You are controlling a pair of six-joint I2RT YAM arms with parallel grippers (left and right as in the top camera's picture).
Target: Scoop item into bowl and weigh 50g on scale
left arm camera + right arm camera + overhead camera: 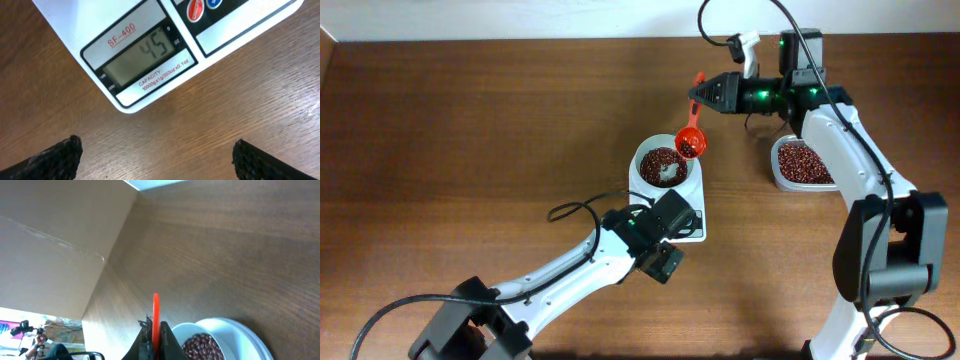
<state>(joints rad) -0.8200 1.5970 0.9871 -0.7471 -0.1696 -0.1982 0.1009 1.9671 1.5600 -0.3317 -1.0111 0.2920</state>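
Now right gripper (696,93) clamps red scoop (691,128), cup end toward bowl (641,165); left gripper (157,155) jaws apart.

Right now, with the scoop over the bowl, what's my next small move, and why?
Probably tilt the red scoop a little, trickling a few beans into the bowl: the scale display appears to read 45, just short of 50.
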